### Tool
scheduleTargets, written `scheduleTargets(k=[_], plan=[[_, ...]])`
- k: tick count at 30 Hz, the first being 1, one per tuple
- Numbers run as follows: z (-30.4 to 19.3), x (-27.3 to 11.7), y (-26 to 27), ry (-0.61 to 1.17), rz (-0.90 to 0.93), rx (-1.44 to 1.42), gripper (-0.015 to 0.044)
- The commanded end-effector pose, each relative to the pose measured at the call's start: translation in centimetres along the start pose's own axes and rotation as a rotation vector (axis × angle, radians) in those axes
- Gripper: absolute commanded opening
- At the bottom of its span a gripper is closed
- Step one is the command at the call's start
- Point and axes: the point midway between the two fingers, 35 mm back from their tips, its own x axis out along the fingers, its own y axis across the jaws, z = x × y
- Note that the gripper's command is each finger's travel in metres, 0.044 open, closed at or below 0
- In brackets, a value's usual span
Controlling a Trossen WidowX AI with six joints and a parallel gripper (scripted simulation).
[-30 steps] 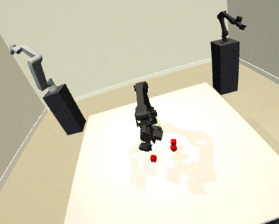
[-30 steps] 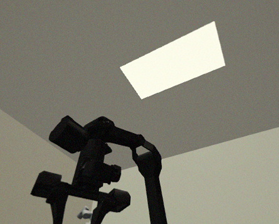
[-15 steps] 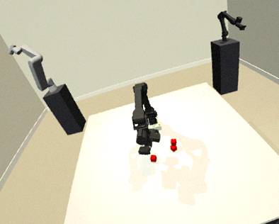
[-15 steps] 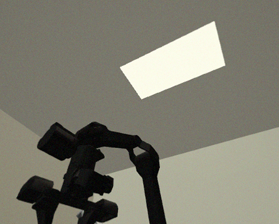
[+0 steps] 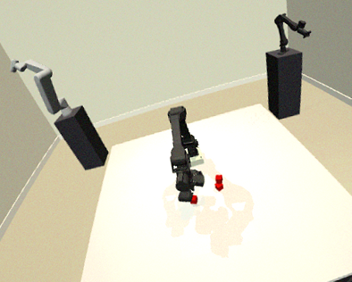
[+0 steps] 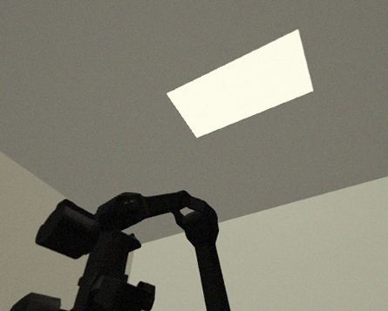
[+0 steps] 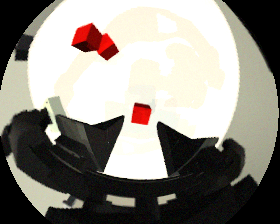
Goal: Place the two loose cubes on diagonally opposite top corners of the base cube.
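Gripper: The gripper [image 5: 191,190] [image 6: 76,307] [image 7: 140,121] stood partly open, its fingers apart with nothing between them, and pointed down toward the bench.
Lone red cube: It [image 5: 194,199] [image 7: 141,114] sat on the bench beyond the fingertips, lined up with their gap in the wrist view, a little closer to the grey arm's side edge than to the opposite one.
Arm: The black arm [image 5: 177,137] [image 6: 213,273] rose near the bench's far edge, bent at its elbow and reached toward the near edge, wrist turned down.
Red pair: Two more red cubes [image 5: 219,182] [image 7: 95,42] showed close together, farther toward the black side arm's edge. I couldn't tell which was the base, or whether one rested on the other.
Bench: The white bench [image 5: 166,278] carried all three cubes, well in from its corners.
Beyond: A grey arm [image 5: 46,88] and a black side arm [image 5: 281,31] stood on pedestals outside the far corners.
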Motion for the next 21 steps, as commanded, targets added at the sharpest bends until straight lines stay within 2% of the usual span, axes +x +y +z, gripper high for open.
scheduleTargets(k=[1,20,21], plan=[[0.0,0.5,0.0,-0.004,-0.002,-0.006,0.0265],[0.1,3.4,0.0,-0.004,-0.002,-0.006,0.0265],[0.1,3.4,0.0,-0.004,-0.002,-0.006,0.0239]])
